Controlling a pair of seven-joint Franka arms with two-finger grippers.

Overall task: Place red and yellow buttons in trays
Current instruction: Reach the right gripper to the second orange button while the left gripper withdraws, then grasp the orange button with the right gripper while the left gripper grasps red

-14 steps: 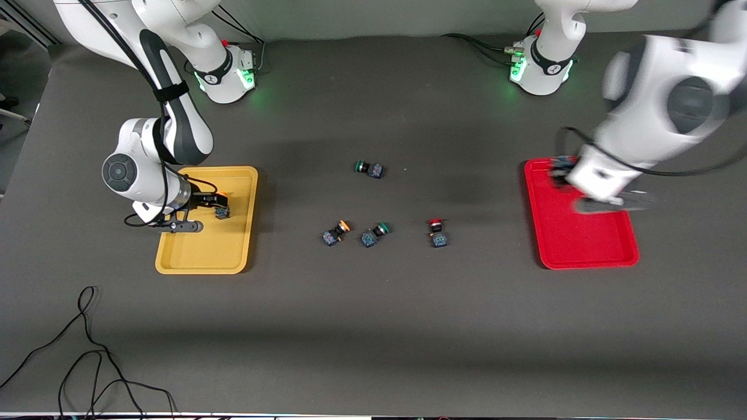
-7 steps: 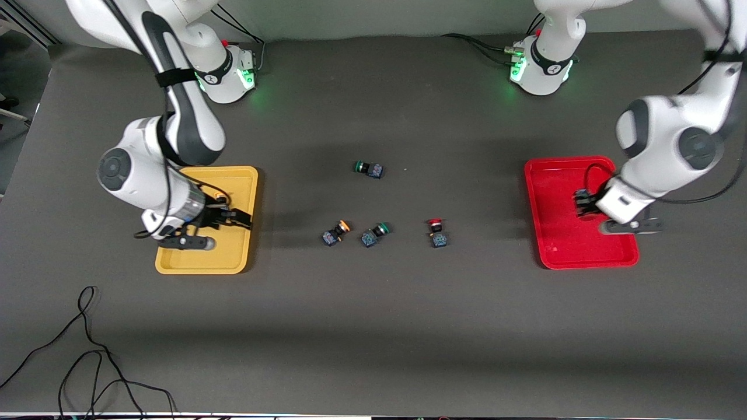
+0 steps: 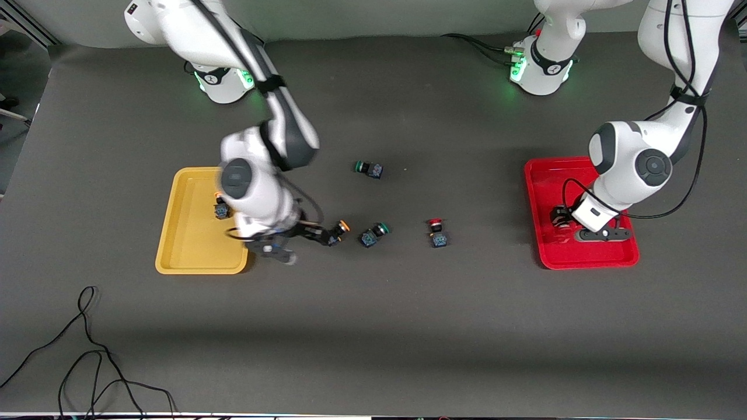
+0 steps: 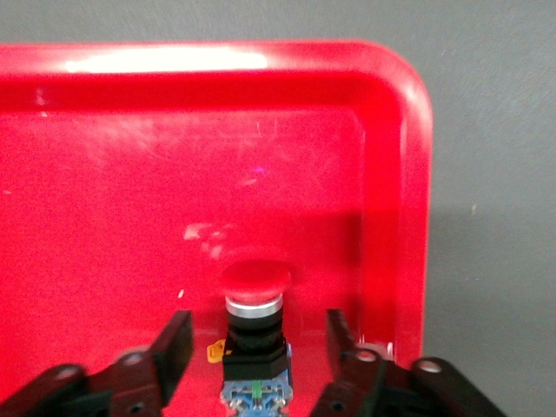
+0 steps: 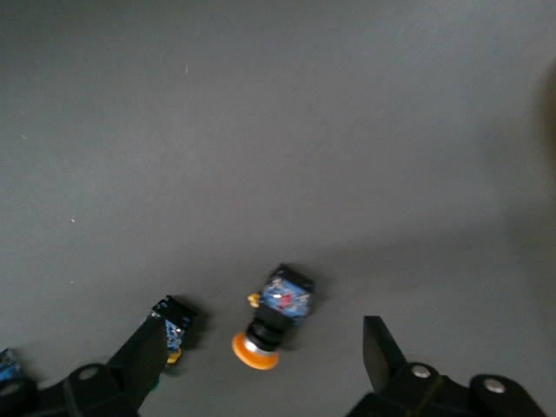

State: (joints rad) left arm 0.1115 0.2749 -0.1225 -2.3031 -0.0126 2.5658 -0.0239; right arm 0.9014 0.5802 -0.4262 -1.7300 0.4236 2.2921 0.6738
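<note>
Here we see the left gripper open around a round-capped red button in the glossy red tray. The right gripper gapes empty over a yellow button on the matte table.

Front cam sitting high, facing both robot bases, taking in the whole desk. Left wrist cam looking down close into the red tray corner w/ a red button; same corner showing in front view. Right wrist cam hovering close over bare desk and a yellow button, shared w/ front.
</note>
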